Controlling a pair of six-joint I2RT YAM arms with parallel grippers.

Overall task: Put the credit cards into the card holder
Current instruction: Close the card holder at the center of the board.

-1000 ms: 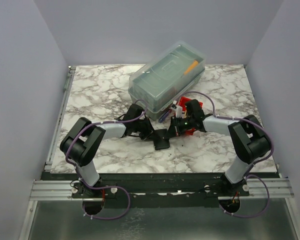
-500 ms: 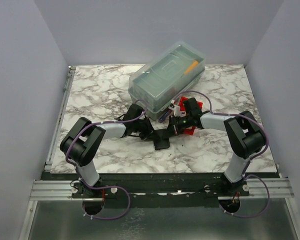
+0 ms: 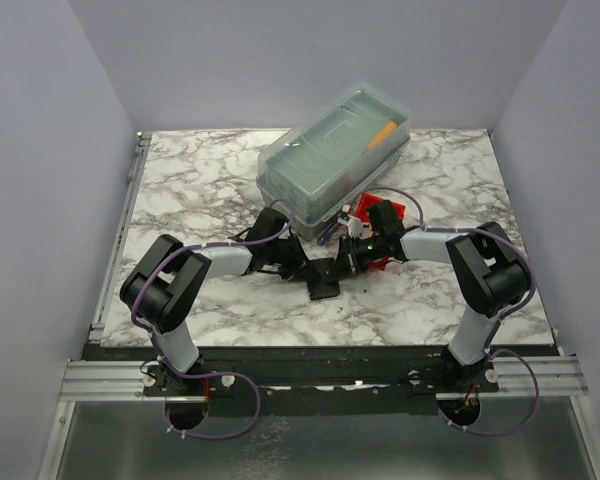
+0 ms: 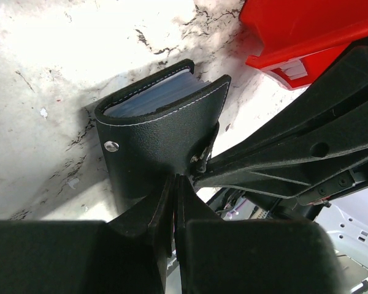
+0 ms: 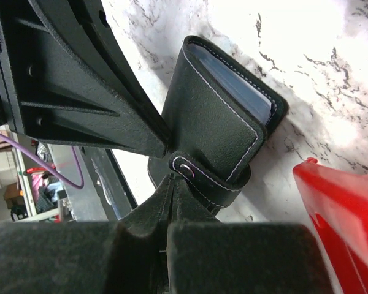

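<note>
Your left gripper (image 4: 175, 184) and right gripper (image 5: 170, 184) are both pinched shut on the card holder (image 4: 159, 131), which stands folded just ahead of their fingertips. Cards (image 4: 152, 97) seem tucked inside, so fastening the strap (image 5: 211, 179) looks like what's left. Since a second ago, only your right elbow has drawn inward.

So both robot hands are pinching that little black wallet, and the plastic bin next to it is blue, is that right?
Not quite. The bin is red, not blue; the left wrist view shows it plainly. The rest stands: the left hand and the right hand both pinch the black card holder, with the bin next to it.
</note>
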